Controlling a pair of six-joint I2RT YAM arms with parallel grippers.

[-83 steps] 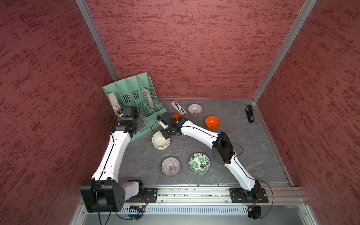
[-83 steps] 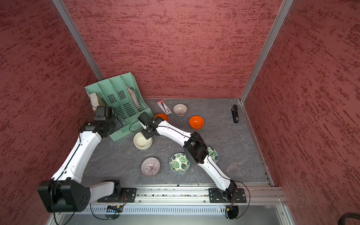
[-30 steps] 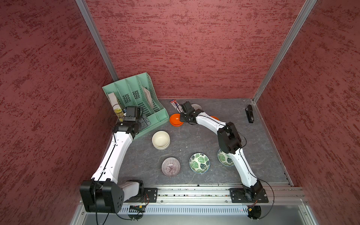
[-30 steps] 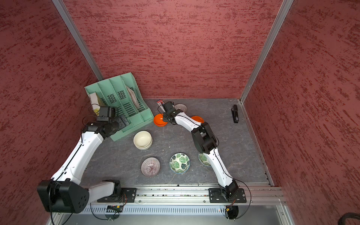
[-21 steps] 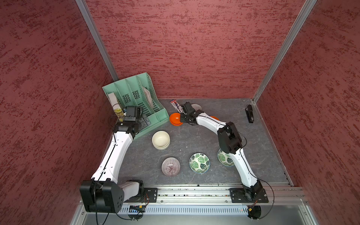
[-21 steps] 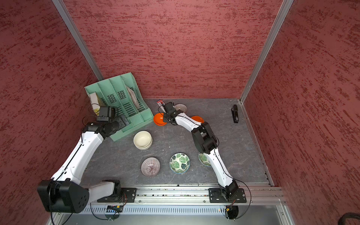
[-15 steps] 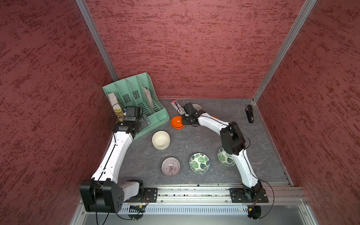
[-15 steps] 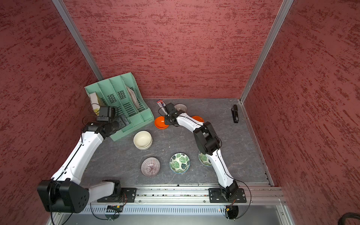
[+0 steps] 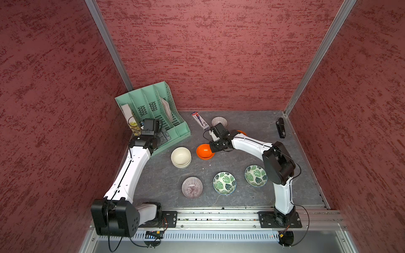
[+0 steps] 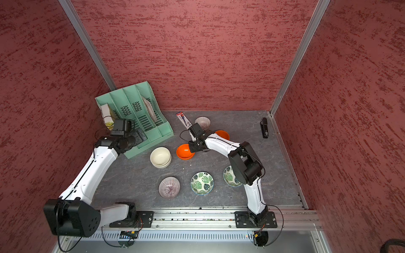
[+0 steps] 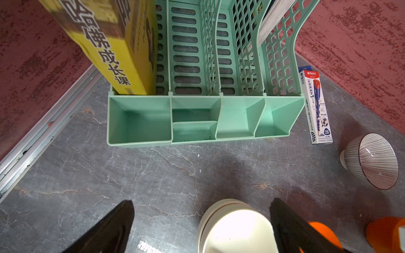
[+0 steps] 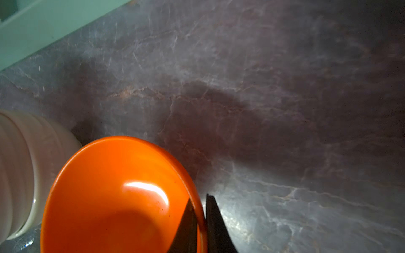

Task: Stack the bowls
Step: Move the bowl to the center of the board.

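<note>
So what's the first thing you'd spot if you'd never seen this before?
The bright orange bowl in the middle of the grey table, pinched at its rim by the shut jaws of the right arm, right beside two stacked cream bowls. Next, the big mint-green file rack in the far left corner against the red walls.

Bowls, eight: cream bowl [image 9: 180, 155], two, nested just beside the file rack [image 9: 180, 131]; orange bowl [image 10: 185, 151] [image 10: 223, 134], two; leaf-pattern bowl [image 9: 224, 183] [image 9: 255, 175], two; purple-lined bowl [image 9: 192, 187] [image 9: 219, 121], two. Single items: the rack, one yellow box [image 11: 109, 43] in it, one pencil box [image 9: 200, 121] near it, one black stapler [image 9: 281, 131] well apart from it.
</note>
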